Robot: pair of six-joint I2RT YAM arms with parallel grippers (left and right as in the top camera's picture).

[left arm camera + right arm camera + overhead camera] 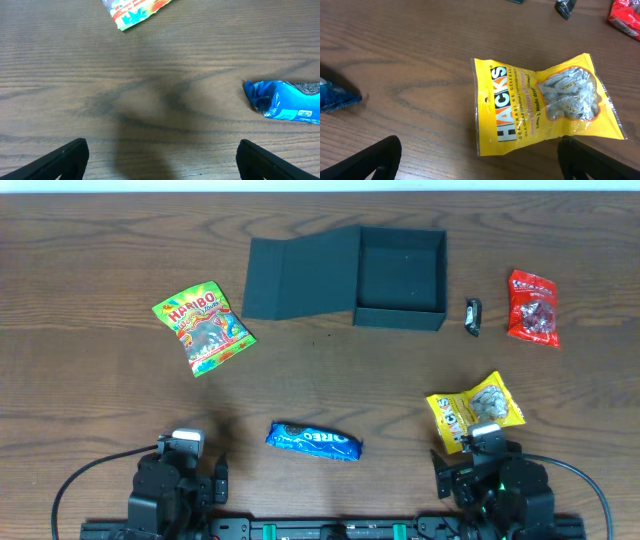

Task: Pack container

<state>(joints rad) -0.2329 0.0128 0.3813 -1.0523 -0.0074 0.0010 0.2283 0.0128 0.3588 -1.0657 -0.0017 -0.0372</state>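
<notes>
The left pincer [162, 164] hangs low over bare bench [90, 240] at the near edge, its jaws spread wide and grasping nothing. The right pincer [477, 161] is likewise released and empty, with the yellow Hacks packet [540, 102] lying flat just ahead of it. Between the two arms lies the blue Oreo packet [314, 441]. Further out sit the Haribo bag [203, 327] on the left and, on the right, a red packet [532, 307] with a small dark wrapped item [473, 317] beside it. The container [398, 316] stands at the far middle of the bench, its flap lid [300, 278] folded open flat to its left. The inside looks empty. Judging by this, packing has not begun: all five snacks are outside the container, and the lid is yet to be shut.
</notes>
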